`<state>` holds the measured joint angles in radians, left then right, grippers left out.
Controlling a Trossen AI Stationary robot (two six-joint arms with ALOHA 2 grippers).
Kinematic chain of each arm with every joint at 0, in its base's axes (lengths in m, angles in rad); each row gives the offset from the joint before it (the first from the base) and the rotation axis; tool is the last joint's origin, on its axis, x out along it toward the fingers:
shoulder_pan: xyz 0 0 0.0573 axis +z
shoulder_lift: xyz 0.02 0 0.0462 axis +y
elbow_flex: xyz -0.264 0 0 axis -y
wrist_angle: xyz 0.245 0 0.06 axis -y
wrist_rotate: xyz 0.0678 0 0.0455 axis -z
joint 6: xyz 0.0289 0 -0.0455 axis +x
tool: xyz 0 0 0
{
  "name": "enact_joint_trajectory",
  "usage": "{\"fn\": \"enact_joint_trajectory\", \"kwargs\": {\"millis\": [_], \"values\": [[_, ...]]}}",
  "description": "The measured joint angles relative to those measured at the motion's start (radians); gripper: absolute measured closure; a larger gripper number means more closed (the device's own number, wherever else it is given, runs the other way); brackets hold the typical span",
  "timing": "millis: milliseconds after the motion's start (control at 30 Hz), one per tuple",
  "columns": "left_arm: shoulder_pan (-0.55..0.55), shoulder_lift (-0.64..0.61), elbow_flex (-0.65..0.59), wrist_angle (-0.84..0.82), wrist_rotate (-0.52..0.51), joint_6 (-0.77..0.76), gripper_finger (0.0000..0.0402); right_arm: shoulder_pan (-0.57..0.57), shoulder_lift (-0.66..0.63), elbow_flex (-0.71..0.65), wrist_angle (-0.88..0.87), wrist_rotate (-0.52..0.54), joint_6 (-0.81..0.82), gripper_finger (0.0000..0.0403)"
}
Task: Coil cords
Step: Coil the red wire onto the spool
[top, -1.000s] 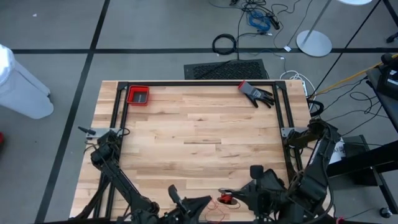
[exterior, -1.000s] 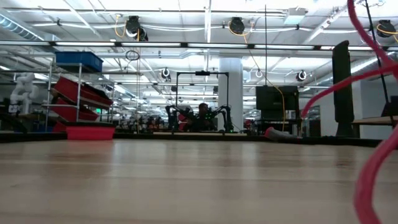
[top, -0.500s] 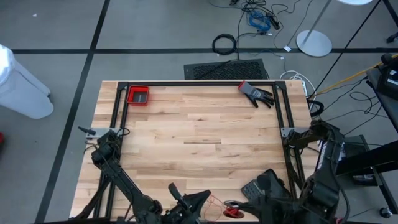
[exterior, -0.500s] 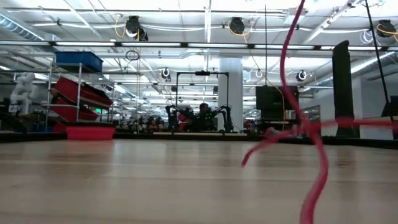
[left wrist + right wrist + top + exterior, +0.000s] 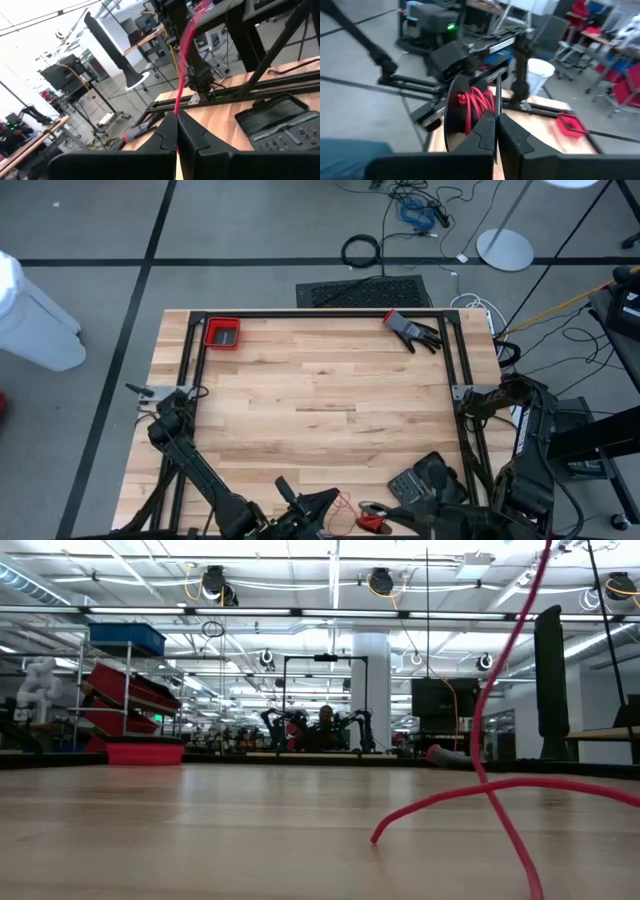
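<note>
Red and string-thin, the cord point(image 5: 500, 780) is what we see first: in the low view it drops from above in a long slant, crosses itself just over the tabletop point(image 5: 320, 395), and ends in a loose curl whose free tip lies on the wood. It looks smooth and limp, bright red along its whole length.

From above, we see both grippers down at the near edge of the tabletop, close together. The left gripper point(image 5: 176, 131) is closed, and in its wrist view its two dark fingers pinch the cord, which rises straight out from between the tips as a single red line. The right gripper point(image 5: 495, 131) is closed too. Just ahead of its fingertips, in its wrist view, sits a round black disc point(image 5: 454, 107) with a bunch of cord turns bundled against it; we cannot tell whether the fingers clamp the disc, the cord or neither. In the high view the red tangle and the disc lie between the two grippers, thin loops of cord spreading toward the left one.

Far from both grippers, at the opposite edge of the tabletop, lie a small red tray point(image 5: 222, 333) and a dark glove point(image 5: 412, 331).
</note>
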<state>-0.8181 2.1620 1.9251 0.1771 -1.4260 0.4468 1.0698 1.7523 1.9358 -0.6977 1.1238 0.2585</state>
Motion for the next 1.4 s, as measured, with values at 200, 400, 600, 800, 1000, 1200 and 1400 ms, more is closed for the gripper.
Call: {"fn": "enact_joint_trajectory", "kwargs": {"millis": [200,400,600,800,1000,1200,1400], "values": [[0.004,0.000,0.000,-0.077,0.020,-0.091,0.0402,-0.001,0.000,0.000,0.014,0.084,-0.017,0.0403],[0.031,0.000,0.000,-0.176,0.059,-0.206,0.0402,-0.002,0.000,0.000,0.016,0.116,-0.018,0.0403],[0.075,0.000,0.000,-0.196,0.109,-0.256,0.0402,-0.034,0.012,0.000,0.038,0.171,-0.016,0.0402],[0.112,0.000,0.000,-0.194,0.114,-0.254,0.0402,-0.073,0.026,0.000,0.040,0.190,-0.009,0.0403],[0.126,0.000,0.000,-0.175,0.167,-0.258,0.0402,-0.110,0.043,0.000,0.041,0.221,-0.009,0.0403],[0.125,0.000,0.000,-0.089,0.178,-0.207,0.0402,-0.145,0.068,0.000,0.051,0.269,-0.008,0.0403],[0.123,-0.001,0.000,0.059,0.204,-0.084,0.0402,-0.183,0.095,0.000,0.056,0.300,-0.025,0.0403]]}}
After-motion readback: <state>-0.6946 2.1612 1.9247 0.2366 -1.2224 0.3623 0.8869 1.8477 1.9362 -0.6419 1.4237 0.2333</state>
